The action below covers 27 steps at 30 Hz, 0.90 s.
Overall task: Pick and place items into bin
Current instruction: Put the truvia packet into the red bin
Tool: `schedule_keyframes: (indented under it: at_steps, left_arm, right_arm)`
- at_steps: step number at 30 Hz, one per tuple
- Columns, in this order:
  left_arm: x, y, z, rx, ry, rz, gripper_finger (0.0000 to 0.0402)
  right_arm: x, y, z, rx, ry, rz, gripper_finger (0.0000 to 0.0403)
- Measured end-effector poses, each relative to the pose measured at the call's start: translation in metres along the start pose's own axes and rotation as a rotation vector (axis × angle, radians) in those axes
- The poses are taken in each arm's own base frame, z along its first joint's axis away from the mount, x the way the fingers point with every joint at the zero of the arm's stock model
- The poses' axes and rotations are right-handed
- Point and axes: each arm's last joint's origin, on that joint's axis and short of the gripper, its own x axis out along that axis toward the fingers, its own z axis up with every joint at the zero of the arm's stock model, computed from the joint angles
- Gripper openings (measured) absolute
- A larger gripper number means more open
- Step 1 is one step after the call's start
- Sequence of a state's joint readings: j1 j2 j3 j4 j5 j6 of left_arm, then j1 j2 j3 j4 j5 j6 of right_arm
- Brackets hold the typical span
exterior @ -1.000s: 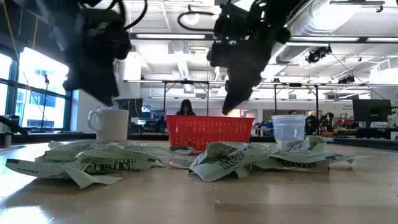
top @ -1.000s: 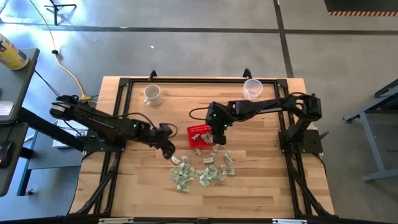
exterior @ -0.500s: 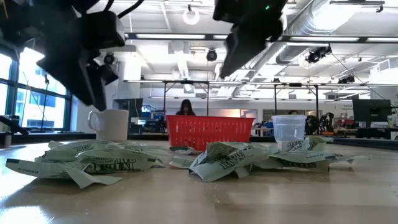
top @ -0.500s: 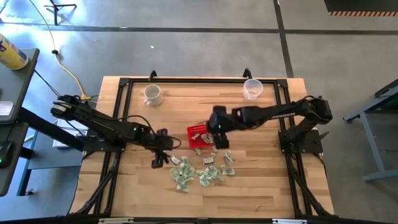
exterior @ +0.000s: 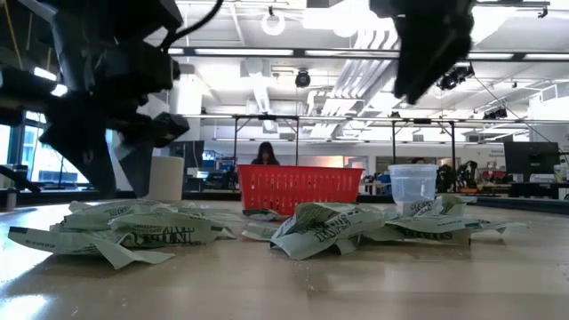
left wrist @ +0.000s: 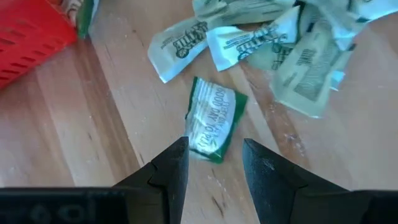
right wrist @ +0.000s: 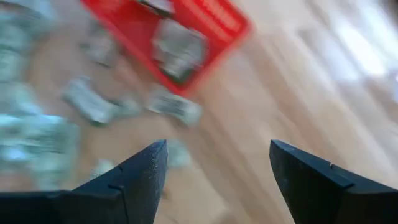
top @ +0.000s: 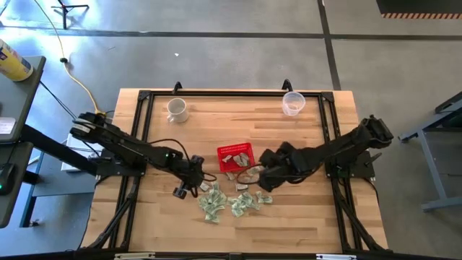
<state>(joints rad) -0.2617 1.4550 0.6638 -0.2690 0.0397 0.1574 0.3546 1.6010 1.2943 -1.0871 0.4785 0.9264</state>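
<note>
Moved: right gripper [top: 264, 175] off the small red mesh-walled basket [top: 235, 158] toward the table's right, fingers spread, empty.
Left gripper [left wrist: 214, 163]: lowered, half-open, straddling one wrapper, nothing held.
Done: few pieces in basket.
Left: most pale green-and-white crinkled wrappers [top: 232, 199] heaped on table beside basket.

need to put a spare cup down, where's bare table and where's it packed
Bare wood lies between the white mug and the clear cup, and along the near edge. It is crowded around the red basket, the wrapper pile and both grippers.
</note>
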Motion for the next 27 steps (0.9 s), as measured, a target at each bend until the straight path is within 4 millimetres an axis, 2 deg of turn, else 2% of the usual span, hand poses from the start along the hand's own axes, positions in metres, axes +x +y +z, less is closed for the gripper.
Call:
schedule_keyframes:
  at_steps: [6, 13, 17, 24, 27]
  left_arm:
    - [0.014, 0.01, 0.002, -0.058, 0.009, 0.019, 0.0184]
    - [0.028, 0.014, 0.009, -0.074, 0.019, -0.021, 0.0178]
    - [0.03, 0.015, 0.011, -0.073, 0.022, -0.017, 0.0139]
    - [0.028, 0.019, 0.02, -0.071, 0.025, 0.063, 0.0025]
    - [0.024, 0.022, 0.024, -0.071, 0.067, 0.129, 0.0024]
  right_arm:
    - [-0.007, -0.01, -0.015, -0.003, 0.052, -0.124, 0.0273]
    - [-0.01, -0.011, -0.02, -0.032, 0.027, -0.171, 0.0273]
    - [-0.004, -0.013, -0.025, -0.037, 0.039, -0.193, 0.0273]
    - [0.011, -0.012, -0.052, -0.001, 0.08, -0.222, 0.0269]
    - [0.014, -0.009, -0.065, 0.013, 0.089, -0.208, 0.0266]
